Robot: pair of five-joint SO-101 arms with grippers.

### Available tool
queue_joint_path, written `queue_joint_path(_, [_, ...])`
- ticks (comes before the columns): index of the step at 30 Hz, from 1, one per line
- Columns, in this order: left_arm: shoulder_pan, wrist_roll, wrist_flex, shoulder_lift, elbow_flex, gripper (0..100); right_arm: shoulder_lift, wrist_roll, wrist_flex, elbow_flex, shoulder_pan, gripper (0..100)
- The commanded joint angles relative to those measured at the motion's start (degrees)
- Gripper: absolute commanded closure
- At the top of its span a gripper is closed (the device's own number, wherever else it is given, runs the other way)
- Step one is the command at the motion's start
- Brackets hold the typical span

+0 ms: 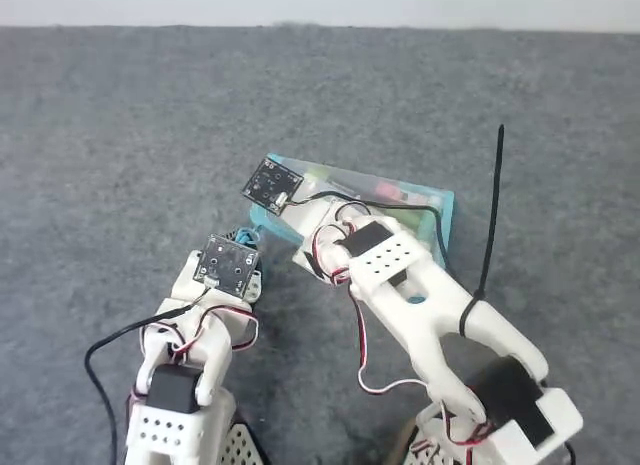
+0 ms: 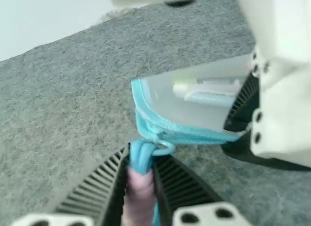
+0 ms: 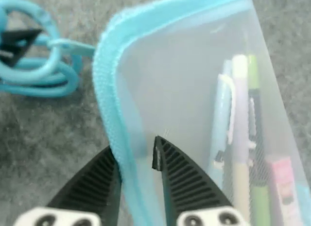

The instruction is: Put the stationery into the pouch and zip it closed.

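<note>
Closing step, judged nearly done: right gripper (image 3: 138, 160) clamps the pouch (image 3: 194, 85) edge, left gripper (image 2: 142, 163) pinches the zipper loop (image 2: 141, 150); next, pull fully home.

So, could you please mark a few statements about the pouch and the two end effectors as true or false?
1. The pens lie inside the pouch. True.
2. The left end effector is shut on the blue pull loop. True.
3. The right end effector hangs clear of the pouch. False: it grips the pouch's blue edge.
4. The pouch stands upright. False: it lies flat on the grey table.
5. The pink block lies outside the pouch. False: it is inside, beside the pens.
</note>
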Motion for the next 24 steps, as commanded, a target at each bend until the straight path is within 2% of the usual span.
queue_joint_path(1, [-0.7,6.2,-1.4,0.1,-3.5,78,-7.2,3.9,4.5,1.0,3.2,99.0])
queue_joint_path(4, [-2.9,7.0,0.1,0.1,-4.7,68,-13.2,7.6,4.5,6.1,4.9,99.0])
queue_joint_path(9, [-3.9,7.4,4.7,0.1,-8.8,70,-18.2,11.7,4.4,7.6,13.4,99.0])
queue_joint_path(12, [-3.4,7.4,7.7,0.1,-10.8,70,-18.0,14.2,0.9,7.8,17.8,99.0])
queue_joint_path(20, [-4.0,7.3,8.0,0.1,-10.7,70,-12.4,26.5,-2.4,7.7,22.7,99.0])
queue_joint_path(22, [-4.0,7.1,6.2,0.1,-9.2,70,-10.6,26.5,-4.4,7.6,25.1,99.0])
queue_joint_path(24, [-5.4,7.1,3.4,0.1,-7.3,70,-8.7,21.8,-5.6,7.6,27.4,98.1])
